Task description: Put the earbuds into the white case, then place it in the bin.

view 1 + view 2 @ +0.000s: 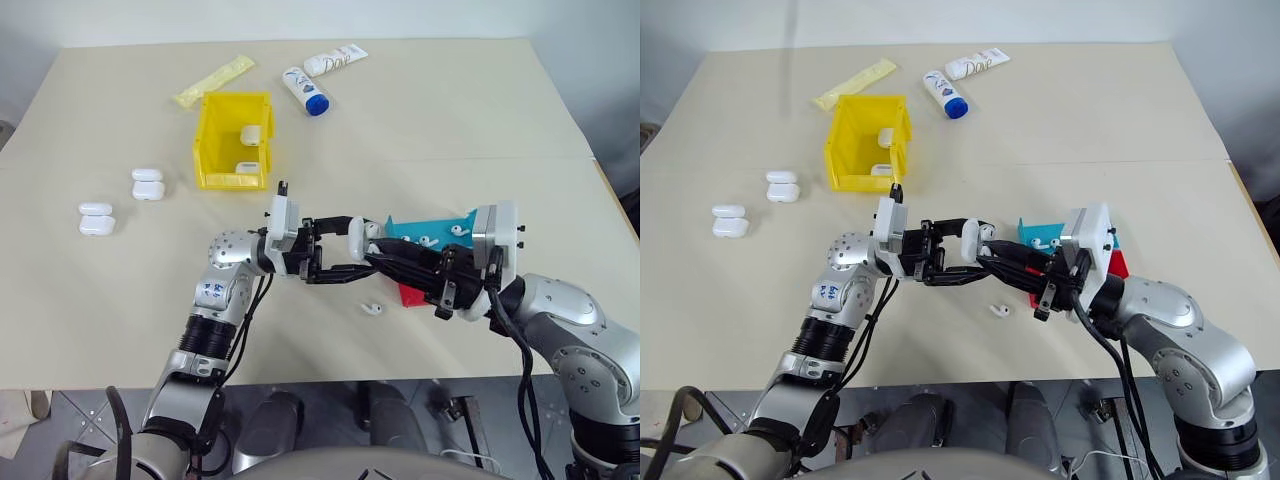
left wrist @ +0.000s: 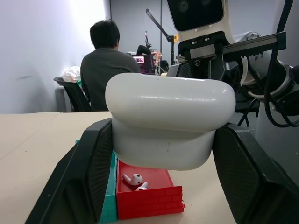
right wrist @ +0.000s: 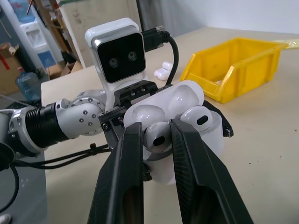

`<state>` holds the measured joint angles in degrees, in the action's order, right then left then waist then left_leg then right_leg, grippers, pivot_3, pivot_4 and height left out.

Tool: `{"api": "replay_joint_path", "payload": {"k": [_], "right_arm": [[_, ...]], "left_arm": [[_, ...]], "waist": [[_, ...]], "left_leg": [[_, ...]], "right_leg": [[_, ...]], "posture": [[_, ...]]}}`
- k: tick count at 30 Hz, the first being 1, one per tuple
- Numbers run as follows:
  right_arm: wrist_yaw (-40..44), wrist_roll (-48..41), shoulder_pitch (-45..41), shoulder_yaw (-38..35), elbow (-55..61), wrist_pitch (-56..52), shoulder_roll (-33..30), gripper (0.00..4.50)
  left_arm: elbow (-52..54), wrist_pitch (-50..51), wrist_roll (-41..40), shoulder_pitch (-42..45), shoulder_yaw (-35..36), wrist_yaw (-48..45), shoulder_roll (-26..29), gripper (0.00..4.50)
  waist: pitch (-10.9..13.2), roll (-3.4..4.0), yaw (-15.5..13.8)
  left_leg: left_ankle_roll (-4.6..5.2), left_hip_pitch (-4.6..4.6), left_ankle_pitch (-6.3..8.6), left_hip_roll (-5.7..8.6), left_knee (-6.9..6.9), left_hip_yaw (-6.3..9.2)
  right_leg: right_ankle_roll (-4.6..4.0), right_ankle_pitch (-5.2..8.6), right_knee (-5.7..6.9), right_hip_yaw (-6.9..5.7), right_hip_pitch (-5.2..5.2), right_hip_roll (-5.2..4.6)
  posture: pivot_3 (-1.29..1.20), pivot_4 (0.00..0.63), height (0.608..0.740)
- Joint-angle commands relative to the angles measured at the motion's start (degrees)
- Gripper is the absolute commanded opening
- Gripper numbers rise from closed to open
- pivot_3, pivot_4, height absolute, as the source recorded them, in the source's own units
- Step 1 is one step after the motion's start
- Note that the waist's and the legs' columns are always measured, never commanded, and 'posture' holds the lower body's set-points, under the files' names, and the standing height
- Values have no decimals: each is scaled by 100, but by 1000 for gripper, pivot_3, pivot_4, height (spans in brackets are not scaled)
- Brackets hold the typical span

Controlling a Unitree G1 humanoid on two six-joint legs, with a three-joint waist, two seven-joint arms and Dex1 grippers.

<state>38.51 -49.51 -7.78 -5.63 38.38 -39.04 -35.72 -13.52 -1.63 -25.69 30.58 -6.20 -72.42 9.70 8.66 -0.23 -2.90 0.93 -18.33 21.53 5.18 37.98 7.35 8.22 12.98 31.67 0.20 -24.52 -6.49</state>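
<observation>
While each tool (image 3: pixel 156 135) (image 2: pixel 163 154) grips, two earbuds (image 3: pixel 198 119) fill one white case (image 2: pixel 168 119).

On my table (image 1: pixel 450 120) the bin (image 1: pixel 234 140) sits toward the far left with two cases inside. Behind it lie a sachet (image 1: pixel 213 80) and two tubes (image 1: pixel 306 90). Left of it, two open cases (image 1: pixel 148 185). Near me, one earbud (image 1: pixel 372 309) lies just left of the trays (image 1: pixel 425 232).

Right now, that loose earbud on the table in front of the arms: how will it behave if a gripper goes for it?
The loose earbud looks glossy, so probably slippery. Its rounded head and short stem suggest it may pivot or skid when nudged. It is tiny, likely very light.
</observation>
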Motion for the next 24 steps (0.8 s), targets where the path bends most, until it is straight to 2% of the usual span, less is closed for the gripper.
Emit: {"api": "replay_joint_path", "payload": {"k": [1, 4, 8, 19, 24], "right_arm": [[-89, 68, 50, 6, -66, -174, -175, 458], [-61, 30, 34, 0, -34, -190, -222, 458], [-90, 31, -24, -40, -8, -60, -174, 1760], [-139, -189, -85, -208, 90, -144, -283, 1760], [-125, -47, 345, -619, 153, -269, -787, 1760]], "left_arm": [[279, -143, -227, 73, 196, 16, -3, 2810], [279, -158, -215, 64, 175, 17, -6, 2810], [230, -185, -175, 68, 163, -15, 8, 2810], [148, -186, -129, 59, 167, -63, 34, 2810], [44, -100, 81, 92, 128, 9, 244, 2810]], "waist": [[0, 0, -6], [0, 0, -11], [0, -1, -8], [1, -2, -10], [3, -5, -27]], "left_leg": [[0, 0, 0, 0, 0, 0], [0, -1, 0, 1, 0, 0], [0, -1, 0, -1, 0, 0], [-1, -1, 0, -1, 0, 0], [0, -3, 0, 1, 1, 1]], "right_leg": [[0, 0, -1, 0, 0, 0], [0, 0, -1, 0, 0, -1], [0, 0, -1, 0, 0, 0], [0, 0, -2, 0, 0, 0], [0, 0, -4, -1, 1, -2]], "posture": [[0, 150, 740], [0, 150, 740], [0, 150, 740], [0, 150, 740], [0, 150, 740]]}}
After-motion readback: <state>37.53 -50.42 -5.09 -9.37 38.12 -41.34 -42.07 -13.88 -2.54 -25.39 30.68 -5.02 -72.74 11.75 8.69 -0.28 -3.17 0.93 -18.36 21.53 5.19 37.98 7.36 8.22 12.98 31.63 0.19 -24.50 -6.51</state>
